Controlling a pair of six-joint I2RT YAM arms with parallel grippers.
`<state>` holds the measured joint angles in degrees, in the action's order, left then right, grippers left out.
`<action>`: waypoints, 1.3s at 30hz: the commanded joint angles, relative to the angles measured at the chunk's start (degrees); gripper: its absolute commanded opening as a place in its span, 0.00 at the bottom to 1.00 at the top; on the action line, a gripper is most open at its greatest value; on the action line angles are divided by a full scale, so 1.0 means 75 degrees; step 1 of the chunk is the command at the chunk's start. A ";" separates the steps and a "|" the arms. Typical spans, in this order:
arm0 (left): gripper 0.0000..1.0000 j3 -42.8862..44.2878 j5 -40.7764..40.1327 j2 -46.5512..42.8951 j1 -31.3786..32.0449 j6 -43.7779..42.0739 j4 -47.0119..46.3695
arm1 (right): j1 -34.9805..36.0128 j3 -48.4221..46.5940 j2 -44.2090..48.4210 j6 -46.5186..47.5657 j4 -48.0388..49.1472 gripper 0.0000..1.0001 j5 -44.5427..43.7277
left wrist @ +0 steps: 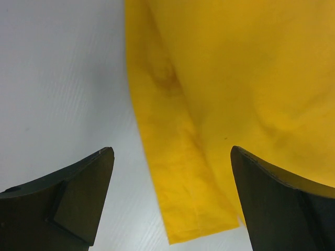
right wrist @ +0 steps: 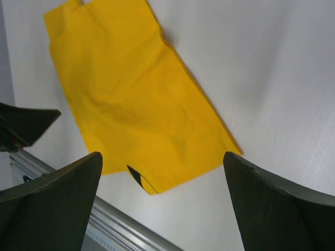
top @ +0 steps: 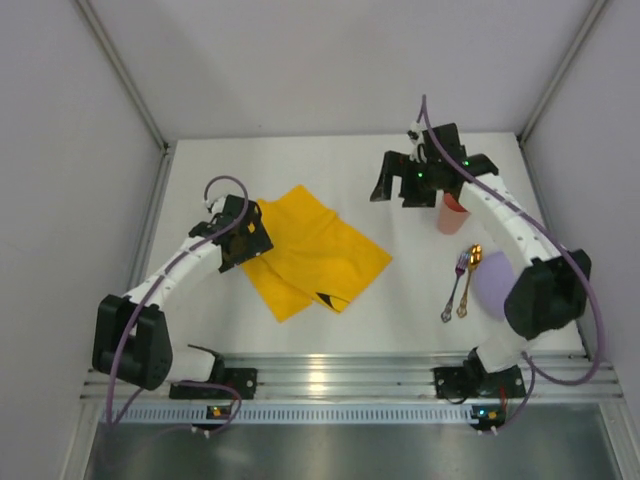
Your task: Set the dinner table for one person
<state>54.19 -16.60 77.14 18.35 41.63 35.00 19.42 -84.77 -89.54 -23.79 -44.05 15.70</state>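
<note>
the white bench (top: 400,320) fills the whole work area, with both arms bolted at its near edge. a yellow cloth (top: 310,255) lies flat on it, left of centre, turned at an angle, with a small dark mark (top: 325,298) at its near corner.

the left pincer (top: 240,232) hangs over the cloth's left edge. in the left wrist view its two fingers (left wrist: 78,198) stand wide apart, the cloth's hemmed edge (left wrist: 172,172) runs between them, and they grip nothing. whether the tips touch the cloth cannot be told.

the right pincer (top: 395,195) is at the far right of the bench, well apart from the cloth. its fingers (right wrist: 272,209) are spread wide in the right wrist view with nothing between them, only bare bench and the cloth below.

just beside that pincer, on its right, stands an orange cup (top: 452,213), partly covered by the arm. nearer the front lie a fork (top: 455,290) and a gold spoon (top: 470,280) side by side, and beside them a purple plate (top: 492,280), half hidden under the right arm's elbow.
</note>
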 commanded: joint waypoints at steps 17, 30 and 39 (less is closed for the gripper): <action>0.77 -0.0629 0.1615 0.1408 -0.2048 -0.0698 -0.1432 | 0.0832 -0.5771 -0.6600 -0.1281 0.1315 1.00 0.1739; 0.56 -0.0347 0.2167 0.2616 -0.2072 -0.0781 -0.1819 | 0.1324 -0.6087 -0.7807 -0.1468 0.1409 1.00 0.1714; 0.20 0.0063 0.2810 0.3378 -0.2072 -0.1027 -0.1960 | 0.1653 -0.5936 -0.7972 -0.1550 0.1444 0.52 0.2031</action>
<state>55.64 1.65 97.80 2.68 35.20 19.18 30.30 -129.43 -147.46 -35.09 -33.12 30.55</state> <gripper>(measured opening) 0.220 0.581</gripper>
